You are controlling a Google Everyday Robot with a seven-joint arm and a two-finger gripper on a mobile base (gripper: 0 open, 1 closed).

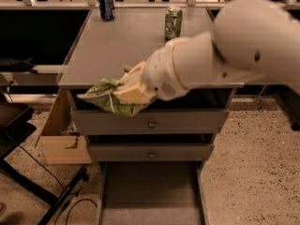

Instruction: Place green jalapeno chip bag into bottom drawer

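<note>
The green jalapeno chip bag (108, 99) is crumpled and shiny and hangs in the air at the front left edge of the cabinet top (126, 46). My gripper (131, 92) is shut on the bag, its pale yellow fingers (133, 74) pinching the bag's right part. My white arm (220, 55) reaches in from the right and hides the right of the cabinet top. The bottom drawer (150, 196) is pulled open below, a grey tray with a flat bare floor, straight under the cabinet front.
A green soda can (173, 23) and a blue soda can (106, 4) stand at the back of the cabinet top. Two knobbed drawers (151, 123) are above the open one. A cardboard box (63, 142) and a black chair base (28, 168) sit at left.
</note>
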